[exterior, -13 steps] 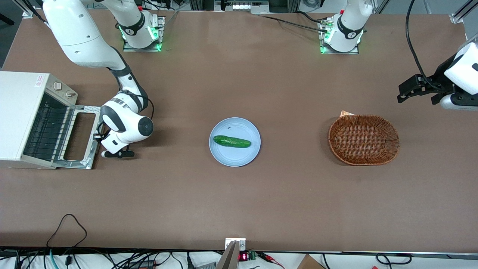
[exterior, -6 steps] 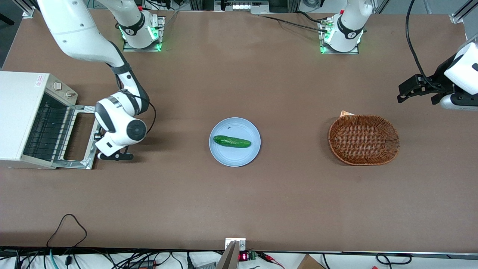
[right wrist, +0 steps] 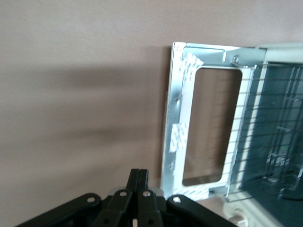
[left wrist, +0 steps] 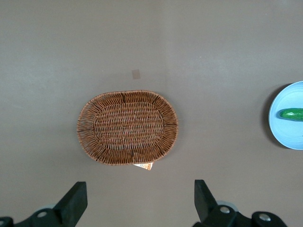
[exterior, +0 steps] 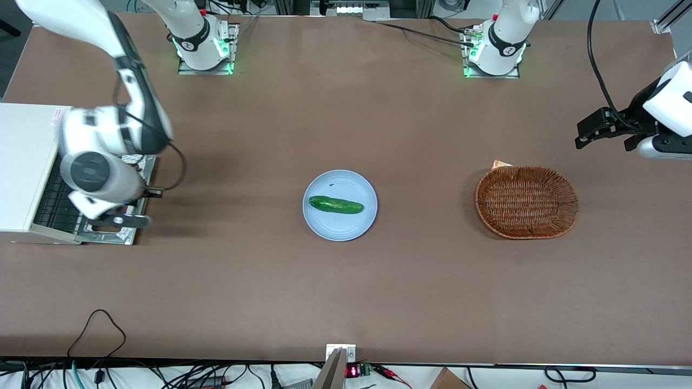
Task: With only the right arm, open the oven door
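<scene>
The oven door (exterior: 110, 236) lies flat on the table, swung fully down in front of the white oven (exterior: 21, 162). In the right wrist view its silver frame (right wrist: 173, 118) surrounds the window (right wrist: 210, 123), and the wire rack (right wrist: 274, 127) shows inside the cavity. The right arm (exterior: 102, 156) hangs over the door and hides most of it in the front view. My gripper (exterior: 124, 220) (right wrist: 138, 179) is shut with nothing between its fingers. It sits above the door's outer edge, clear of the metal.
A light blue plate (exterior: 357, 227) holding a green cucumber (exterior: 335, 205) sits mid-table. A wicker basket (exterior: 526, 202) (left wrist: 128, 126) lies toward the parked arm's end. Both arm bases (exterior: 203, 43) stand farther from the front camera.
The right arm has swung toward the oven and risen, so its wrist now covers the door. The gripper moved from the table beside the door to over its outer edge. The door stayed flat.
</scene>
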You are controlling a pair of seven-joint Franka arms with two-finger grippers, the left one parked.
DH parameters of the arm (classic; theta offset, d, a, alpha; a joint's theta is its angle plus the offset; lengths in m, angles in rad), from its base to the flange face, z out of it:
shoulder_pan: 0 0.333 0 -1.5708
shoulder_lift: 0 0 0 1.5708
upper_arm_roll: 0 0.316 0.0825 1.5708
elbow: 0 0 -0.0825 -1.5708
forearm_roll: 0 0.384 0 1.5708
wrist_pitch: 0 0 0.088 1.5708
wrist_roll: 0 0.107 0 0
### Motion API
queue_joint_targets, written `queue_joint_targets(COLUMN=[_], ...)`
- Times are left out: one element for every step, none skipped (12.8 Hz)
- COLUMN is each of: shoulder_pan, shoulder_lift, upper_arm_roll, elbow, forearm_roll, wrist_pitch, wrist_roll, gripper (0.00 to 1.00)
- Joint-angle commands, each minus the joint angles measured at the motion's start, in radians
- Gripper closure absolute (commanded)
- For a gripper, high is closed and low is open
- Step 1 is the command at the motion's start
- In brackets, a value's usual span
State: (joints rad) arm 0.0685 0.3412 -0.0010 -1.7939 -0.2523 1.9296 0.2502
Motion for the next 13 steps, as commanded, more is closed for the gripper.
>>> queue_joint_targets(shoulder_pan=[-0.026, -0.027, -0.027, -0.026, -0.026, -0.022, -0.026, -0.026, -0.026, -0.024, -0.024, -0.024, -0.026], shoulder_lift=[-0.045, -0.045, -0.045, -0.047, -0.065, -0.092, -0.115, -0.143, -0.175, -0.2, -0.233, -0.264, -0.292], upper_arm_roll=[0.01, 0.01, 0.012, 0.015, 0.015, 0.016, 0.016, 0.012, 0.009, 0.009, 0.01, 0.01, 0.007], elbow=[0.02, 0.051, 0.08, 0.099, 0.11, 0.116, 0.116, 0.12, 0.122, 0.123, 0.122, 0.122, 0.12], forearm_roll=[0.108, 0.129, 0.155, 0.169, 0.177, 0.195, 0.208, 0.24, 0.255, 0.263, 0.266, 0.269, 0.271], wrist_pitch=[-0.041, -0.082, -0.118, -0.151, -0.182, -0.207, -0.216, -0.23, -0.257, -0.273, -0.28, -0.294, -0.299], wrist_roll=[-0.043, -0.055, -0.058, -0.072, -0.094, -0.114, -0.149, -0.16, -0.158, -0.158, -0.157, -0.157, -0.158], gripper=[0.76, 0.45, 0.24, 0.0, 0.0, 0.0, 0.0, 0.0, 0.0, 0.0, 0.0, 0.0, 0.0])
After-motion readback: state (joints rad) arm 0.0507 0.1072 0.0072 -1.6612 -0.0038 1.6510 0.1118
